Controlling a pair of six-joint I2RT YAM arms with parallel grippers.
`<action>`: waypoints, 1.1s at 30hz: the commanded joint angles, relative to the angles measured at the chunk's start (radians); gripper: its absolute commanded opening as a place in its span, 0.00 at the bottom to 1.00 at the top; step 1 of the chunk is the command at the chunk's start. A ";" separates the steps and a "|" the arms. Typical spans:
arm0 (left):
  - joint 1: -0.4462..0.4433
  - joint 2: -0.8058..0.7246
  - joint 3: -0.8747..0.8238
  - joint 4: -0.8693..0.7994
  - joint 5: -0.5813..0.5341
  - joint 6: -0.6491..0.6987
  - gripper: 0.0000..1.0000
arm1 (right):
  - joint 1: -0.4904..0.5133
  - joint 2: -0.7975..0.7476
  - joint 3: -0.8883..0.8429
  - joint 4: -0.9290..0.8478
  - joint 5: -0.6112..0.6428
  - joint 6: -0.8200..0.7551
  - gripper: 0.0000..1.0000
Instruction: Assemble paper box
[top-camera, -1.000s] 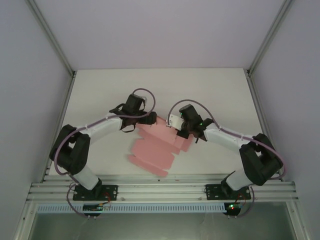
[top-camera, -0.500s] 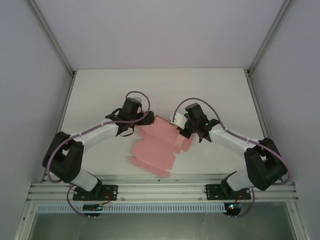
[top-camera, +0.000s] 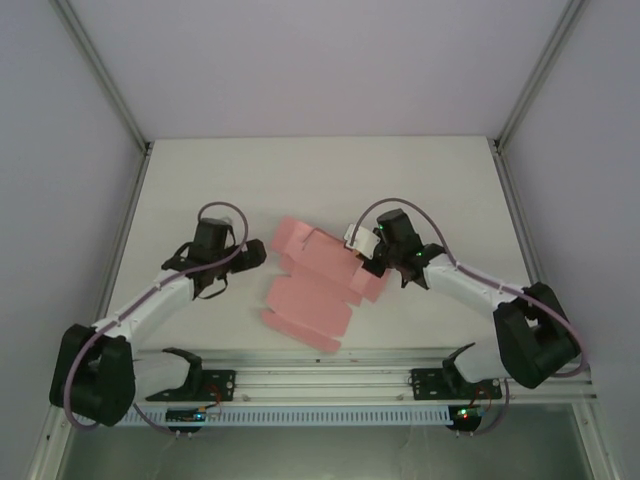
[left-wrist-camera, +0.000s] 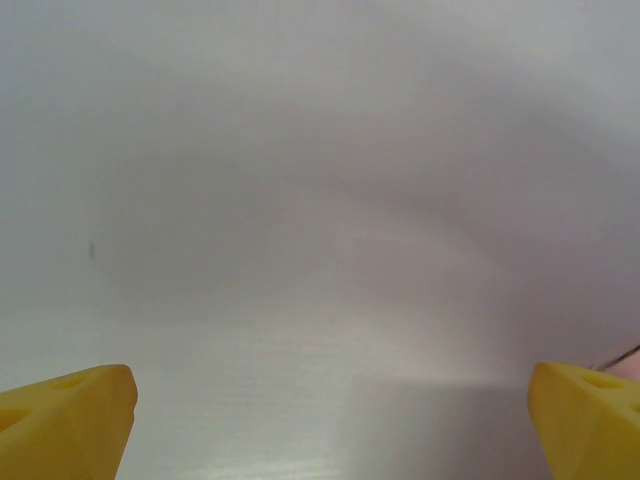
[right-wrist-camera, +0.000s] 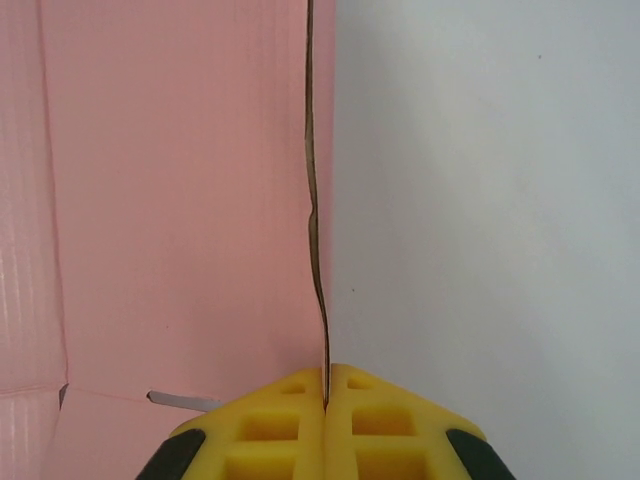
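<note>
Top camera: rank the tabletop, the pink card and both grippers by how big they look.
1. tabletop
2. paper box, a flat pink sheet
3. left gripper and right gripper: they look about alike, too close to rank

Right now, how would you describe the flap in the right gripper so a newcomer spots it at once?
On the white table, a pink sheet lies between the arms. At its far right side one flap stands on edge, clamped in the right gripper's yellow fingers. No other part of the sheet is gripped.
</note>
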 joint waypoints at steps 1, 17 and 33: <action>0.001 0.031 -0.016 0.070 0.175 0.041 1.00 | -0.004 -0.026 -0.009 0.024 0.000 0.018 0.00; -0.174 0.263 0.074 0.208 0.145 0.072 1.00 | 0.001 -0.037 -0.021 0.057 0.008 0.004 0.00; -0.277 0.241 0.128 0.064 -0.158 0.061 1.00 | 0.081 -0.017 -0.039 0.150 0.273 -0.115 0.00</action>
